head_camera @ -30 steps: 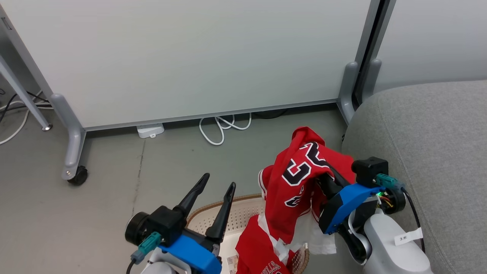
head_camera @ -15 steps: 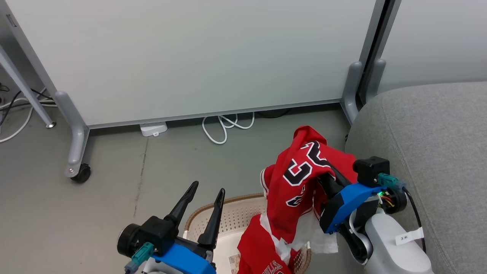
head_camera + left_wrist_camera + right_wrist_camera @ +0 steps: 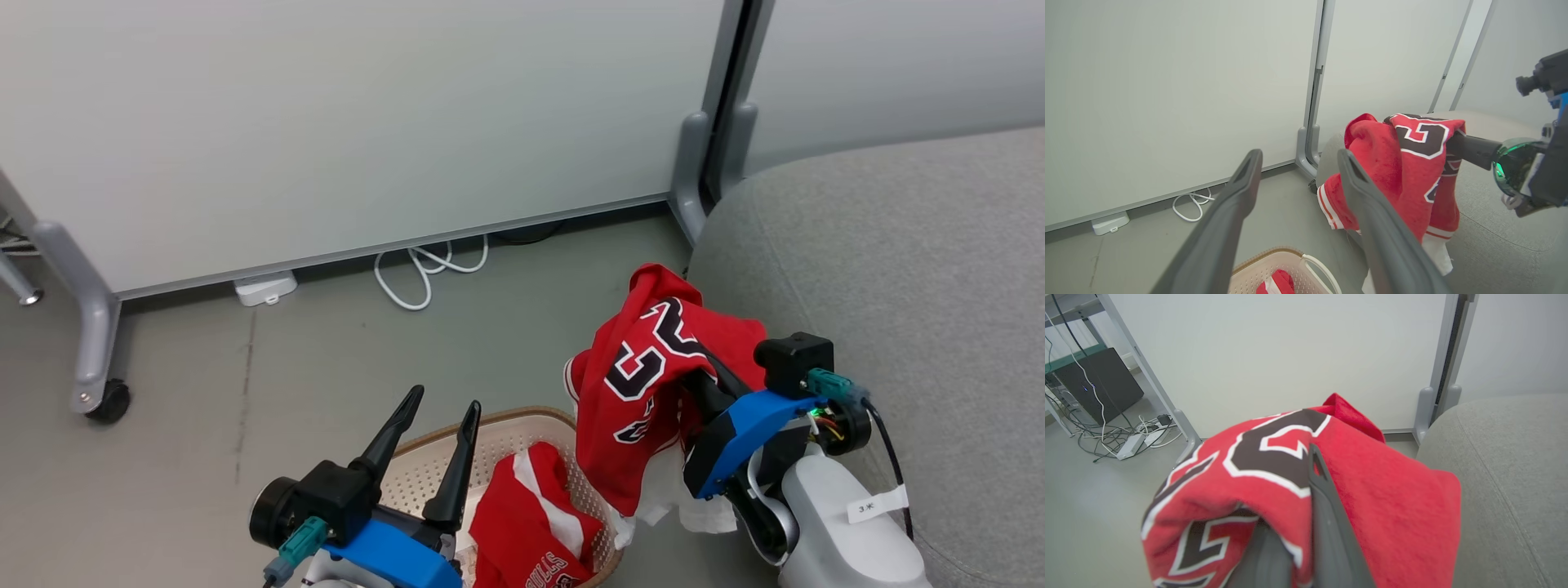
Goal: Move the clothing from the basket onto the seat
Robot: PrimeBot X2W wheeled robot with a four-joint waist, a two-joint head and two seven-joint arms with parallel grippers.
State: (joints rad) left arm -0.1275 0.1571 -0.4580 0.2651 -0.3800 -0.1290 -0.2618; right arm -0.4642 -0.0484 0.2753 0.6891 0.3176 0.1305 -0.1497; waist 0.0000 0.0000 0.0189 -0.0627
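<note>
A: Start at the far left. What's down there?
B: A caster wheel (image 3: 106,402) under a grey partition leg. Further along, a white cable (image 3: 424,278) lies looped on the floor at the foot of the pale panel.

A: Left claw?
B: The left claw (image 3: 445,398) is low in the head view, above the left end of the basket. Its fingers are apart with nothing between them. The left wrist view agrees, with panel and floor visible through the gap.

A: Basket?
B: The basket (image 3: 522,418) sits on the floor. It is cream and perforated, with a brown rim. One red garment (image 3: 522,523) is crumpled inside, showing a white stripe and part of the "BULLS" lettering at the bottom edge.

A: Next to the right?
B: The jersey (image 3: 645,367) is lifted up, red with black-and-white numerals. It is draped over the fingers of the right claw. Its white lower edge hangs just right of the basket's rim, above the floor.

A: What state is that claw in?
B: The right claw (image 3: 1315,469) has its fingers together, clamped on the jersey. In the right wrist view the cloth folds over them, and one finger lies on top with its tip bare.

A: Seat?
B: The seat (image 3: 898,269) is at the far right, grey with a rounded edge. The jersey hangs just beside that edge, but I cannot tell whether they touch.
</note>
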